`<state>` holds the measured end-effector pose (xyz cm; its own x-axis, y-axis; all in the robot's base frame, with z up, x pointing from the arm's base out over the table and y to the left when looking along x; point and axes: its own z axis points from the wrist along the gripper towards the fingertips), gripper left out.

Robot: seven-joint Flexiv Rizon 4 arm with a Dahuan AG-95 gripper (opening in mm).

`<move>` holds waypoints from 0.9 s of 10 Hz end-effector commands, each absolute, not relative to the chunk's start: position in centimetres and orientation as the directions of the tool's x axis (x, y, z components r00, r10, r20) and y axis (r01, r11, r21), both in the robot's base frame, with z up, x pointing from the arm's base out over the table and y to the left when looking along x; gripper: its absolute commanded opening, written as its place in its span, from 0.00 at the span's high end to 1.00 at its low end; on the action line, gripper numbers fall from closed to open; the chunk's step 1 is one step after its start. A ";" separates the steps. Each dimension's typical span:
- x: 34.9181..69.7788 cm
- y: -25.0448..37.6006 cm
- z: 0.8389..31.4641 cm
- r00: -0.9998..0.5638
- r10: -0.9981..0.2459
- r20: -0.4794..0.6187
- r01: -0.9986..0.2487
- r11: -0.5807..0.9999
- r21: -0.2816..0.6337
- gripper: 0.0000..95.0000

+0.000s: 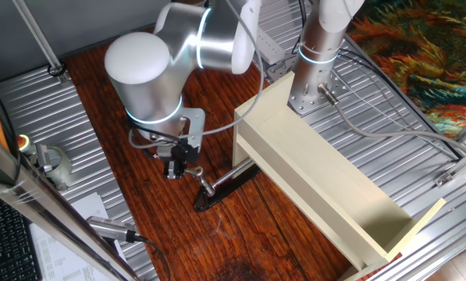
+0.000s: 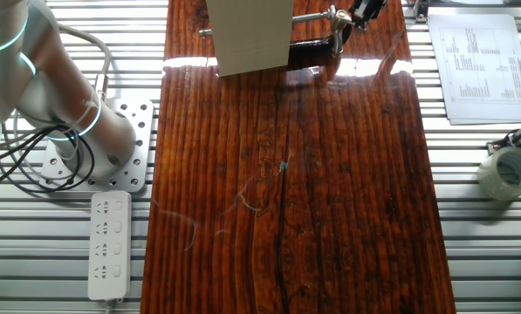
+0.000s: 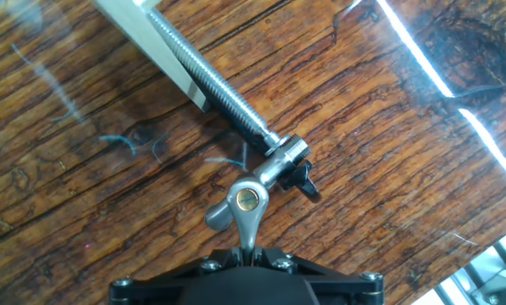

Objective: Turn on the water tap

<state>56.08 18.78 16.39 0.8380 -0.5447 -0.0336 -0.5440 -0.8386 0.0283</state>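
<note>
The water tap (image 3: 246,198) is a small chrome faucet with a brass screw on its hub. It is held at the end of a black C-clamp (image 1: 226,187) that lies on the wooden table. In the hand view its thin lever handle (image 3: 249,227) runs down from the hub into my gripper (image 3: 251,247), and the black jaws are shut on its end. In one fixed view my gripper (image 1: 178,167) stands just left of the tap (image 1: 204,184). In the other fixed view the gripper (image 2: 365,10) and the tap (image 2: 337,17) are at the far top edge.
A long cream box (image 1: 318,172) lies right of the clamp, over its threaded screw (image 3: 219,93). A silver tool with a cable (image 1: 112,228), a tape roll (image 2: 509,171), a paper sheet (image 2: 474,61) and a power strip (image 2: 107,244) lie on the metal surround.
</note>
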 end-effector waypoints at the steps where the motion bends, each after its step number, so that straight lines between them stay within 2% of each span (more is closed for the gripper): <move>1: 56.1 18.7 16.3 0.844 -0.536 -0.019 -0.535 -0.844 0.024 1.00; 9: 56.1 18.6 16.3 0.863 -0.504 -0.010 -0.504 -0.863 0.007 1.00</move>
<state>56.01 18.60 16.32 0.8647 -0.5022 -0.0105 -0.5022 -0.8647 0.0078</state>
